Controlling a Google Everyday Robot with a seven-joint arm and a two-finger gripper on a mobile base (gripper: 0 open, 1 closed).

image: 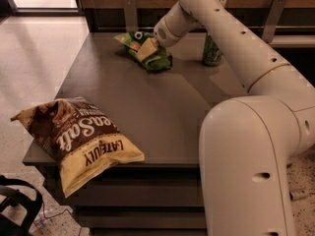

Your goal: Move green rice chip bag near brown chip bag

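Green rice chip bag (160, 62) is what I am reaching for, and it is lying at the far side of the table, well apart from the brown chip bag. My white arm (236, 38) is filling the right half of the view, rising from its bulky base link and stretching over the far right part of the table. The dark table (162, 107) is spreading beneath it. The brown chip bag (78, 136) is lying flat at the near left corner, its long axis running diagonally from far left to near right. Its yellow end is pointing toward the camera and hanging over the front edge, and its lettering is reading upside down from here. The green rice chip bag is lying crumpled, with its long axis slanting from far left down to near right. A green can (211, 50) is standing upright to the right of it, partly behind my arm. My gripper (146, 49) is sitting down on the middle of the green bag and touching it. I cannot tell whether it is clamping the bag or merely resting there.
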